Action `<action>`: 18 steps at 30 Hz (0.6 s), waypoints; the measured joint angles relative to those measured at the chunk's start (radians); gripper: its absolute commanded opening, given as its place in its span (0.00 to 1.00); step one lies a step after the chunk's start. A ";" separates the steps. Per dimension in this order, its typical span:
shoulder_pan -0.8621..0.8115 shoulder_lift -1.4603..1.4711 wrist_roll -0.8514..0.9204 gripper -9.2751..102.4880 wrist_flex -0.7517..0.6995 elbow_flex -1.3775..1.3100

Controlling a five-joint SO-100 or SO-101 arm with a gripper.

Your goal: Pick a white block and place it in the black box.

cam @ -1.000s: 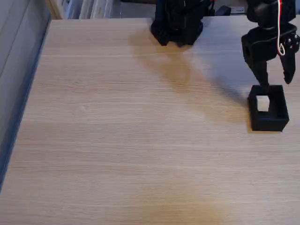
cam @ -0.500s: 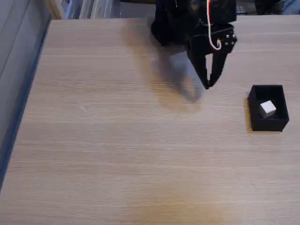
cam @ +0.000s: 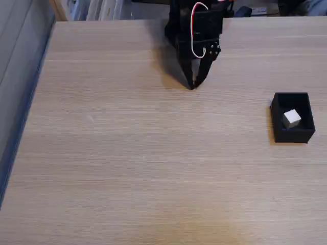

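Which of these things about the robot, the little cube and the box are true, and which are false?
1. The white block lies inside the black box. True.
2. The gripper is holding the white block. False: it holds nothing, its fingertips nearly together.
3. The black box stands at the left of the table. False: it stands near the right edge in the fixed view.
4. The gripper is away from the box, near the table's far side. True.

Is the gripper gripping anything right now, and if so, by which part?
Nothing is held. The gripper has its fingertips together with nothing between them, above bare table. The white block sits inside the black box, apart from the gripper.
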State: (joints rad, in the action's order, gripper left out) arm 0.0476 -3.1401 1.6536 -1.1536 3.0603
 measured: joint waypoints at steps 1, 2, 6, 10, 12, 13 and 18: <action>-0.005 -0.031 0.015 0.08 -0.020 0.015; -0.015 -0.058 0.020 0.08 -0.041 0.028; -0.023 -0.164 0.018 0.08 -0.155 0.031; 0.012 -0.179 -0.032 0.08 -0.183 0.032; 0.012 -0.183 -0.041 0.08 -0.186 0.032; 0.012 -0.186 -0.044 0.08 -0.187 0.032; 0.012 -0.186 -0.046 0.10 -0.187 0.032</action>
State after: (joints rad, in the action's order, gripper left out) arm 0.0598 -3.3257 1.6076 -1.3407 3.0925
